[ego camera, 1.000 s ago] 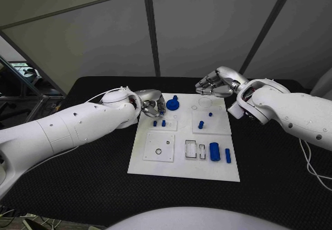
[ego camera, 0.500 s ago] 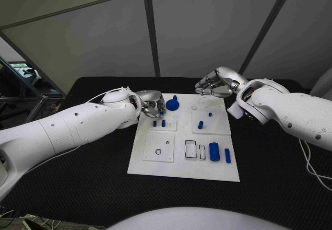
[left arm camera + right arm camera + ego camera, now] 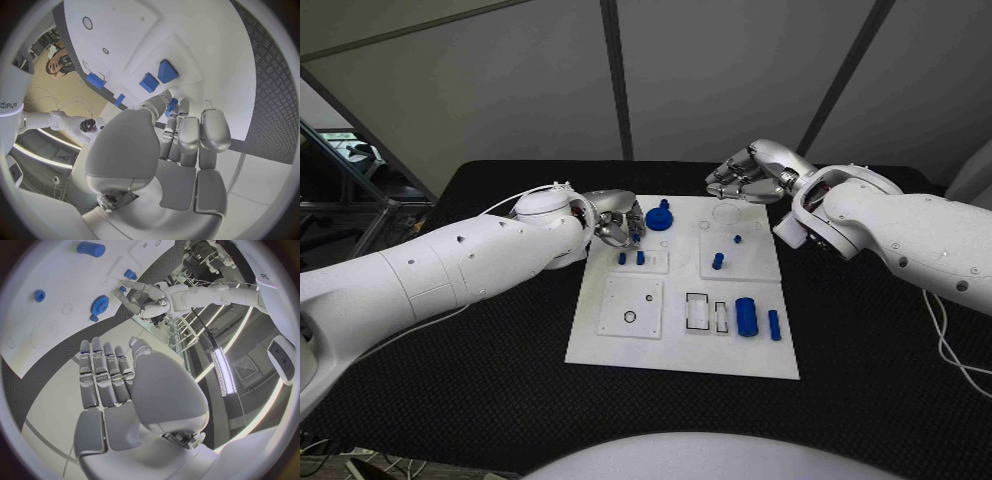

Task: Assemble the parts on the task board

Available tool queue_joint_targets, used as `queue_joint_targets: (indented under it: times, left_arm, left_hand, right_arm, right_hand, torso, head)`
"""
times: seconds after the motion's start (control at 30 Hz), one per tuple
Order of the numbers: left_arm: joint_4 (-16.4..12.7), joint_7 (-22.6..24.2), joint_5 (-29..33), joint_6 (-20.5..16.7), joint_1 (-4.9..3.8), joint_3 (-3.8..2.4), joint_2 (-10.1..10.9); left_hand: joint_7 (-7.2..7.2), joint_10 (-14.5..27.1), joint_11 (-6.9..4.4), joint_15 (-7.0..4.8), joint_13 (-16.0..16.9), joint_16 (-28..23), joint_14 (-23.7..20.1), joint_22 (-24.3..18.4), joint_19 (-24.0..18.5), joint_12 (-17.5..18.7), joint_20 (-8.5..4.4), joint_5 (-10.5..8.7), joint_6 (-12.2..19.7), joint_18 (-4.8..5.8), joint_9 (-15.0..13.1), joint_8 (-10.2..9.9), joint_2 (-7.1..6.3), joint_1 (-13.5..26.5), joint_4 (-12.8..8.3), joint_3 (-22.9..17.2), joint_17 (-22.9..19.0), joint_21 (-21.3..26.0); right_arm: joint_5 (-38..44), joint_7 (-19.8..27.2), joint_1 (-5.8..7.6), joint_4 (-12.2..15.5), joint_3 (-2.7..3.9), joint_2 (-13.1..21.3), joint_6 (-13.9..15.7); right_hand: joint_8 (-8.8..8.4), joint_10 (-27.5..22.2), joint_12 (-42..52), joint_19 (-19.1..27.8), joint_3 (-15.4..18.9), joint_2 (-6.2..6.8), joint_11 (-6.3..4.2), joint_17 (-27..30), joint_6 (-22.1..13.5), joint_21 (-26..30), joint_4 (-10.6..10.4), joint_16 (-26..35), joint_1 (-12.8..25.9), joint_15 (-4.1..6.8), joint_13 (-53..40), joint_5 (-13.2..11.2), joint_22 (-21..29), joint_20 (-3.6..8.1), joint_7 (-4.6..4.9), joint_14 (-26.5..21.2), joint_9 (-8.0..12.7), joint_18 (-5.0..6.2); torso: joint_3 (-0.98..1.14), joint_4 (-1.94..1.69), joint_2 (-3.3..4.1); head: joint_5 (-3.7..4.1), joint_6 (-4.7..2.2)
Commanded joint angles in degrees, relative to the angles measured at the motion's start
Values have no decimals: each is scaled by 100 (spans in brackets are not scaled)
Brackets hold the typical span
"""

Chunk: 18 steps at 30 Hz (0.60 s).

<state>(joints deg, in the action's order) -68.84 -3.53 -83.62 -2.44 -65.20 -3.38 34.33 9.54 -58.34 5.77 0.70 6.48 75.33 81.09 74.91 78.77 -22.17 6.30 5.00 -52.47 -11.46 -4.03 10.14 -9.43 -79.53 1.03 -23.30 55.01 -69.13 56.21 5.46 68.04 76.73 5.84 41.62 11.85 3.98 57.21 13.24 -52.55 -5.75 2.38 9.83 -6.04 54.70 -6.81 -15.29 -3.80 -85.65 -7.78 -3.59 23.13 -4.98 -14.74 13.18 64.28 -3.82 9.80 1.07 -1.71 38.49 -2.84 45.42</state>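
Task board (image 3: 684, 330) lies mid-bench in my head view, blue parts (image 3: 747, 316) on it, the left robot hand (image 3: 615, 222) at its far-left edge and the right robot hand (image 3: 750, 178) above its far edge. Left wrist view: fingers (image 3: 178, 131) pressed together, pinching a small blue part (image 3: 172, 106). Right wrist view: fingers (image 3: 103, 374) straight, side by side, holding nothing, over the board.

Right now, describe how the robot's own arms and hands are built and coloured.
Both arms are smooth, glossy white shells with rounded joints. A thin pale cable loops over the left arm near the wrist; another trails below the right arm. The left hand and right hand are silver metal with segmented fingers and rounded pads.
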Motion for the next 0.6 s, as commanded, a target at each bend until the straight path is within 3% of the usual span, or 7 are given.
queue_joint_targets:
  times: [0.03, 0.43, 0.6]
  left_arm:
    - [-8, -111, -23, 21, -8, -2, 2]
    - [-41, -178, -23, -25, -8, -3, 82]
    - [-77, -212, -24, -117, -7, -15, 210]
  left_hand:
    - [6, 68, -3, 40, -12, -32, -3, 101, -10, 55, 47, -18, 72, 633, 10, -43, -1, 58, 9, 50, -21, 38]
    - [27, 152, 9, 53, -35, -37, -12, 93, -15, 143, 67, -15, 244, 626, 29, -163, 0, 44, 11, 123, -67, 69]
    - [37, 167, 9, 53, -37, -42, -18, 80, -25, 164, 69, -14, 341, 620, 36, -224, 4, 27, 9, 160, -88, 99]
  right_arm:
    - [-12, 27, 9, 1, 4, -1, -17]
    - [-4, -5, 8, -35, 4, 16, -1]
    - [115, -26, 8, -73, 3, 45, 61]
  right_hand:
    - [-2, -20, 33, -39, -29, -25, -5, 6, -24, 28, 2, 2, 16, 36, 3, 18, 6, 10, 3, 2, 1, 75]
    - [-3, -24, 32, -41, -36, -14, -7, 10, -28, 32, 9, 3, 5, 36, 3, 18, 9, 10, 1, -1, 2, 75]
    - [-18, -83, 17, -45, -97, 50, 17, 55, -100, 83, 87, 10, -89, 5, 3, -157, 44, 6, 22, -48, 5, 73]
  torso:
    - [0, -3, -5]
    - [-4, -10, -7]
    - [-7, -10, -11]
  head:
    - [-2, -6]
    - [6, -20]
    - [27, -33]
